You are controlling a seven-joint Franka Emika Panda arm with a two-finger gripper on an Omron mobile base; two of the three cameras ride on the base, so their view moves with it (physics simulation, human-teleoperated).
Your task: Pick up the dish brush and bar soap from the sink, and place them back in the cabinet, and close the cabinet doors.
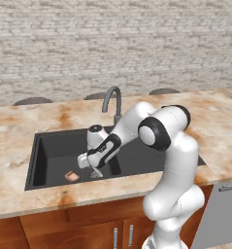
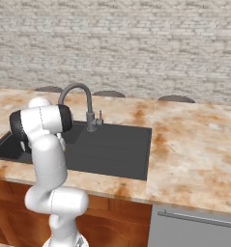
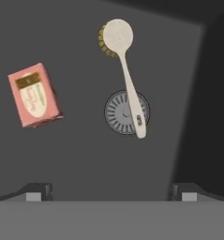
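Gripper (image 3: 111, 190) hanging over the sink (image 1: 54, 151), jaws spread wide, nothing btwn them. Dish brush (image 3: 125, 70) top centre of hand view, handle lying across the drain (image 3: 117, 115). Bar soap (image 3: 34, 94) mid left, apart from brush.

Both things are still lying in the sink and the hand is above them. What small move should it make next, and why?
Probably lower the open hand straight down over the dish brush. Its thin handle lies across the drain almost midway between the two fingertips, while the bar soap sits off to one side on the floor of the sink. Nothing is held yet, so the brush seems the nearer catch.
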